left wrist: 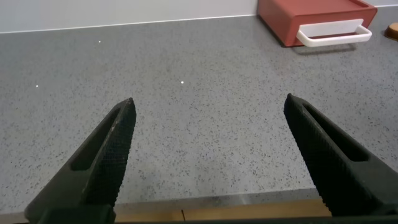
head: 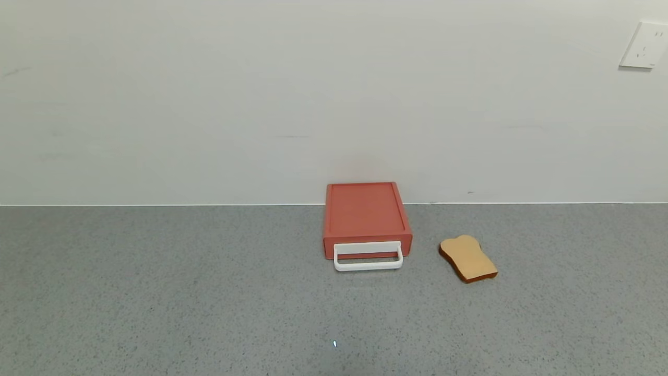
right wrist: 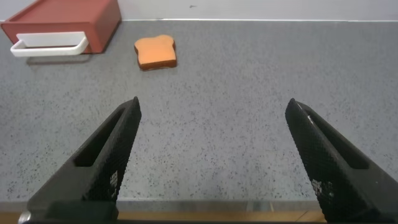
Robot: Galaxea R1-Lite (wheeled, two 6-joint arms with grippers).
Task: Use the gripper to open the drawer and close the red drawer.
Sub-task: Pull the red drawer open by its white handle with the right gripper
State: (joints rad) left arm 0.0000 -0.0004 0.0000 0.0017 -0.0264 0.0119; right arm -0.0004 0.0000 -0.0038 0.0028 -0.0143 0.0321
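Note:
The red drawer (head: 365, 216) is a flat terracotta box against the back wall, near the middle of the grey counter. Its tray is pushed in and its white loop handle (head: 368, 260) faces me. It also shows in the left wrist view (left wrist: 314, 18) and the right wrist view (right wrist: 68, 22). Neither arm shows in the head view. My left gripper (left wrist: 208, 106) is open and empty over the counter's front edge, far from the drawer. My right gripper (right wrist: 214, 106) is open and empty, also over the front edge.
A tan toast-shaped slice (head: 468, 258) lies flat on the counter to the right of the drawer, also in the right wrist view (right wrist: 156, 51). A white wall socket (head: 644, 46) sits high at the right. The grey counter (head: 156, 292) reaches to the wall.

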